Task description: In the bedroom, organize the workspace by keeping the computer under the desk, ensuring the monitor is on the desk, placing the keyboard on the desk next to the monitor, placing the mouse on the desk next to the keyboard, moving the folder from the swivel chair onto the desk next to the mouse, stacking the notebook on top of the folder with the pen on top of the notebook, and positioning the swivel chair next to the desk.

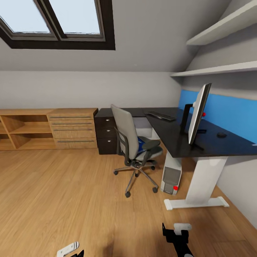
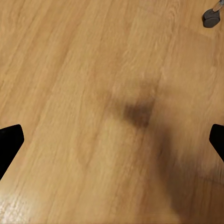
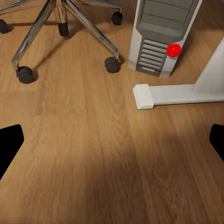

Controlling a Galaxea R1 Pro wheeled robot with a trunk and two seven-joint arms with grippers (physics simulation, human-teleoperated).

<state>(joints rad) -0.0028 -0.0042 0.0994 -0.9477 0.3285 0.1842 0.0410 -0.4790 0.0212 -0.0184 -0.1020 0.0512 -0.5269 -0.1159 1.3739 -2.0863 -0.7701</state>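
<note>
My left gripper hangs over bare wooden floor with its jaws spread wide and holding nothing, only the dark tips showing at the edges of the left wrist view. My right gripper is the same, jaws released and empty above the planks. In the head view both sit low in front of me, left gripper and right gripper.

Just ahead of the right jaws lies the white foot of the desk leg, and beyond it the small silver-grey tower computer with a red dot on its front, standing on the floor under the black worktop. Beside the computer is the chrome five-star base of the grey upholstered swivel chair; the bright blue flat folder lies on its seat.

On the worktop the wide flat black monitor stands edge-on to me, the flat dark keyboard lies further back, well apart from it, and the small rounded black mouse sits on the monitor's far side, near the blue back panel. I can read no writing or brand anywhere.

The room has a sloped ceiling with a dark-framed skylight, white wall shelves, and light wooden cabinets along the back wall beside what looks like the black drawer unit.
</note>
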